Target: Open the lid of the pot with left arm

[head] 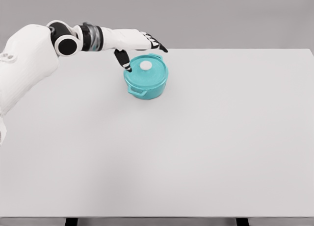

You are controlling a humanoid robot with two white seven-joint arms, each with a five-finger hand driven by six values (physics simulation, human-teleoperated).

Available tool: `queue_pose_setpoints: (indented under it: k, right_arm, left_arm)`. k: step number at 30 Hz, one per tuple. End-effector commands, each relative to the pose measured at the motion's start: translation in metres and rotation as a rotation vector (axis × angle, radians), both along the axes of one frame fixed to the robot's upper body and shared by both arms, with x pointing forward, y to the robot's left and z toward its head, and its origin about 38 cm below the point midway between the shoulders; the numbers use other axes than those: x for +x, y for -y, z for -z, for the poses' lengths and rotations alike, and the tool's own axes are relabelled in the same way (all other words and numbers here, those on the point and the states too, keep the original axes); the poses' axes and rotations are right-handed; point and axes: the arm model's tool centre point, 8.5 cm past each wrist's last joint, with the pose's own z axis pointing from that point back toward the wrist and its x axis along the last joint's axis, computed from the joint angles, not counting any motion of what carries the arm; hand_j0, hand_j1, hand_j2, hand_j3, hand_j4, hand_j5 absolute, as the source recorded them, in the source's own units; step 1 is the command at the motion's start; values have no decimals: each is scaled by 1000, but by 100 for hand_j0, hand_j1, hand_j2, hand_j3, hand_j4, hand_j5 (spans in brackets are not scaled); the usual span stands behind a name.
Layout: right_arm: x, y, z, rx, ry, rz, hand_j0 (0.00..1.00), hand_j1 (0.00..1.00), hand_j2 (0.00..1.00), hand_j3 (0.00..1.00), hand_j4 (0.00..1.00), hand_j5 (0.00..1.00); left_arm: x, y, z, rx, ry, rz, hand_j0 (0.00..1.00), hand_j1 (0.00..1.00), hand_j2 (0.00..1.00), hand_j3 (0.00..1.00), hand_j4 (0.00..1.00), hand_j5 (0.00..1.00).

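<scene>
A teal pot (146,81) with two side handles stands on the white table (206,138), left of the middle and toward the far edge. Its teal lid (147,69) lies flat on the rim, with a white round knob (146,65) on top. My left hand (142,49) hovers just behind and left of the lid, fingers spread and holding nothing. Its thumb (123,60) points down beside the lid's left edge, while the other fingers (156,43) reach past the pot's far rim. The right arm is out of view.
My left arm (29,64) comes in from the upper left, its forearm stretched over the table's far edge. Dark table legs (71,221) show below the front edge.
</scene>
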Motion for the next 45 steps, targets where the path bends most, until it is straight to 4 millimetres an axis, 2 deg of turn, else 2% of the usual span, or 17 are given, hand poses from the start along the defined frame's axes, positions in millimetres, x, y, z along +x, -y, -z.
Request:
queue_pose_setpoints:
  k: [1,12,16,22,26,30,37,45]
  right_arm:
    - [1,0,0,0,2,0,100,100,100,100,100,100]
    - [0,0,0,0,0,0,100,100,100,100,100,100]
    - [0,0,0,0,0,0,100,100,100,100,100,100]
    - [0,0,0,0,0,0,100,100,100,100,100,100]
    - [0,0,0,0,0,0,100,100,100,100,100,100]
    - [0,0,0,0,0,0,100,100,100,100,100,100]
    - [0,0,0,0,0,0,100,100,100,100,100,100]
    - [1,0,0,0,2,0,100,100,100,100,100,100]
  left_arm:
    - [1,10,3,-11,-12,1,100,100,100,100,100,100]
    - [2,12,-3,-5,-3,6,100,100,100,100,100,100]
    - [1,12,1,97,-23,24,100,100,100,100,100,100]
    - [3,15,-13,122,0,34,100,100,100,100,100,100]
    - [3,18,-15,112,0,35,100,100,100,100,100,100]
    - [8,8,-10,119,-11,1,100,100,100,100,100,100]
    - [6,27,-7,118,-16,29,100,100,100,100,100,100]
    - [7,22,-2,126,-24,16,100,100,100,100,100,100]
